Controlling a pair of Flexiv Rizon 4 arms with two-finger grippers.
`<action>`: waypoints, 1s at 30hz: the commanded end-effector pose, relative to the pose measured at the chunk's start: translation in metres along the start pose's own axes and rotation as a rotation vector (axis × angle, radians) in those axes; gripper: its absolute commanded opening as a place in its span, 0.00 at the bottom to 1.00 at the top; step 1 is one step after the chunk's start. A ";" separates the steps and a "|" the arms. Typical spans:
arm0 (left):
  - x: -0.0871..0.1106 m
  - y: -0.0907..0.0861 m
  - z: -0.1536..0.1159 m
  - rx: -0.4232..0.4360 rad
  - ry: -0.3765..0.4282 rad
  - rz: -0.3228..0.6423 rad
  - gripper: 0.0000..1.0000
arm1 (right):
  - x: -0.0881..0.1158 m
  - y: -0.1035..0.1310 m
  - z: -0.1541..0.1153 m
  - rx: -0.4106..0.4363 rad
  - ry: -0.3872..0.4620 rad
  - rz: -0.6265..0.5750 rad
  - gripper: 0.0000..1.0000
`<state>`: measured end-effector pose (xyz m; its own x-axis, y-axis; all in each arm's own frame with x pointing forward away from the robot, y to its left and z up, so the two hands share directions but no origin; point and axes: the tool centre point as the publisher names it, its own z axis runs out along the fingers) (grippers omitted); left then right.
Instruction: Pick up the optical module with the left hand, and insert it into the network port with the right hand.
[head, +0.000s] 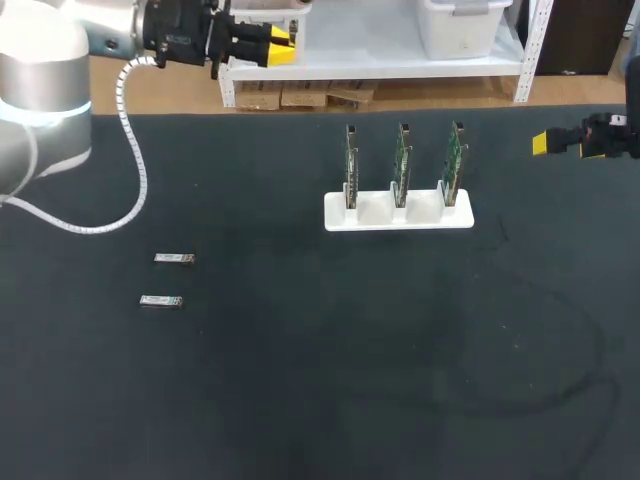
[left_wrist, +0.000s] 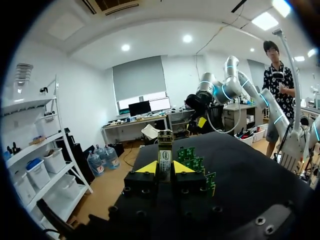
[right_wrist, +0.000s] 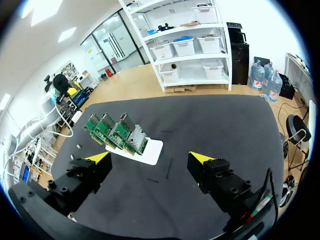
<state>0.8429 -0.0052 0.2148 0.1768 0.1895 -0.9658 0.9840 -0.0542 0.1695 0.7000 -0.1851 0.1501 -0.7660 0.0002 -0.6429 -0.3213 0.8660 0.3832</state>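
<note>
Far left of rack (head: 398, 214), left gripper (head: 283, 45) clamped on module (left_wrist: 164, 151), two loose modules (head: 174, 259) (head: 161, 300) on table (head: 320, 400) nearer rack's left, right gripper (head: 541, 143) right of rack, fingers wide apart.

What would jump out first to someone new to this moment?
The left gripper, held aloft, is shut on an optical module. In the middle of the black table, three green cards stand upright in a white holder; two spare modules lie to its left.
</note>
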 end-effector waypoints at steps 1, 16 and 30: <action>-0.002 -0.008 0.000 -0.045 0.007 0.000 0.00 | 0.000 0.000 0.000 0.000 0.000 0.000 1.00; -0.002 -0.028 0.026 -0.013 -0.013 0.014 0.00 | 0.000 0.000 0.000 0.000 0.000 0.000 1.00; 0.001 -0.052 0.060 -0.058 -0.078 -0.020 0.00 | 0.000 0.000 0.000 0.000 0.000 0.000 1.00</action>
<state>0.8000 -0.0596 0.1967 0.1574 0.1168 -0.9806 0.9872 -0.0444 0.1531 0.7000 -0.1851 0.1501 -0.7660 0.0002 -0.6429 -0.3213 0.8660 0.3831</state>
